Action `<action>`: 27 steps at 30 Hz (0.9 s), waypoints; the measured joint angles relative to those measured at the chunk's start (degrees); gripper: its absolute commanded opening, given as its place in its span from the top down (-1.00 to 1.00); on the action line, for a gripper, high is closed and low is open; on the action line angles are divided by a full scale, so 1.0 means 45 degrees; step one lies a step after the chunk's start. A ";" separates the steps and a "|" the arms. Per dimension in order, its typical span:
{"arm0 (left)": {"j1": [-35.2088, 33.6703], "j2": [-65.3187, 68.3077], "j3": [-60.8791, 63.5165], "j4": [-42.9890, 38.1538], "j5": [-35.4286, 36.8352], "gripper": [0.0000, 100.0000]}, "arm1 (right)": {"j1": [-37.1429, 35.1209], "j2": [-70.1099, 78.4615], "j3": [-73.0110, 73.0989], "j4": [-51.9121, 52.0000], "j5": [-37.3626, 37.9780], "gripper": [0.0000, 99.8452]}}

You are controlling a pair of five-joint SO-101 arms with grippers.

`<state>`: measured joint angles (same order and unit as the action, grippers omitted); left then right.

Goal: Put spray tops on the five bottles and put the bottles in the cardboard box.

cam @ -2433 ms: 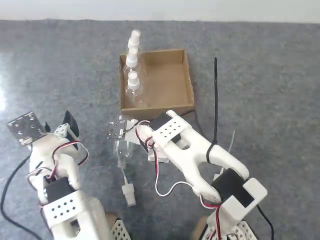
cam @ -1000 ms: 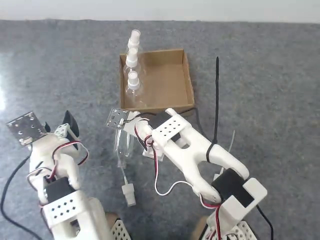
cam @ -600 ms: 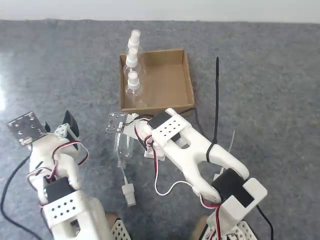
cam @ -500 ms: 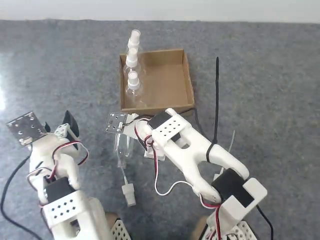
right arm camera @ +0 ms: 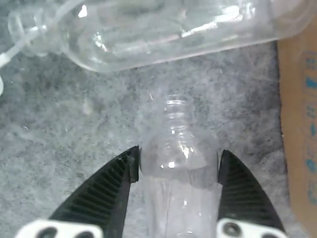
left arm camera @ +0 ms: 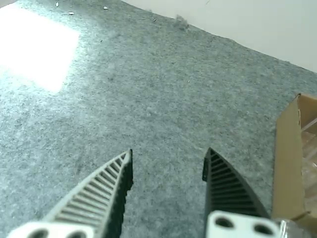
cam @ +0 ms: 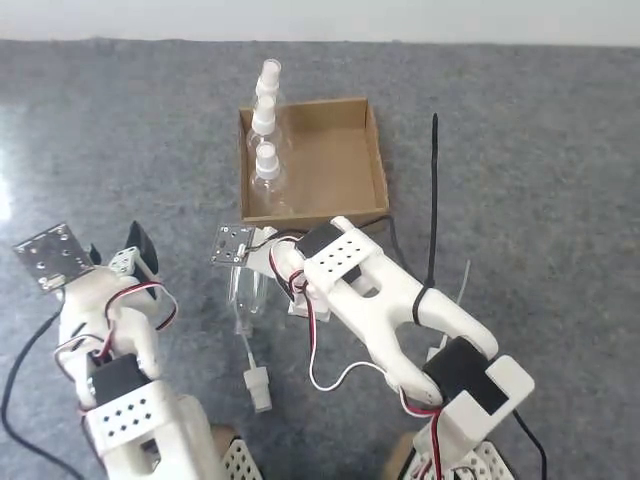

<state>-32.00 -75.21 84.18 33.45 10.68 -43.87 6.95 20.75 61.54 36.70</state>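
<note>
Uncapped bottle (right arm camera: 177,124) between right gripper's fingers, just outside cardboard box (cam: 335,170). Second bare bottle (right arm camera: 163,29) lies just beside it, loose spray top (cam: 257,386) near. Three capped bottles (cam: 266,165) stand in box. Left gripper (left arm camera: 169,150) part open over carpet (left arm camera: 148,89).

The desk (cam: 560,150) is grey all over, a mottled, felt-like surface that runs back to a plain pale wall (cam: 420,18) along its far edge. Over on the left side a bright patch of light (left arm camera: 34,44) lies washed out on the grey. A few small pale specks (left arm camera: 105,7) and a tuft of lint (left arm camera: 182,20) sit close to where the surface meets the wall.
</note>
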 measured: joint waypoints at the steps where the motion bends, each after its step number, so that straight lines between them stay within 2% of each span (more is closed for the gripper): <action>1: 0.0000 0.0000 0.0000 0.0000 0.0000 0.56 | 0.0000 -0.0156 0.0000 0.0000 -0.0332 0.61; 5: 0.0000 0.0000 0.0000 0.0000 0.0000 0.56 | 0.0000 -0.0821 0.0000 0.0371 -0.0938 0.66; 11: 0.0000 0.0000 0.0000 0.0000 0.0000 0.56 | 0.0000 -0.1875 0.0000 0.0821 -0.1153 0.67; 19: 0.0000 0.0000 0.0000 0.0000 0.0000 0.56 | -0.0391 -0.3849 0.0000 0.1836 -0.2286 0.67; 27: 0.0000 0.0000 0.0117 -0.0234 0.0000 0.56 | -0.0430 -0.5372 0.0176 0.2462 -0.4435 0.67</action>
<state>-32.00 -75.21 84.70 32.40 10.68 -45.80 -17.23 21.54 72.62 16.75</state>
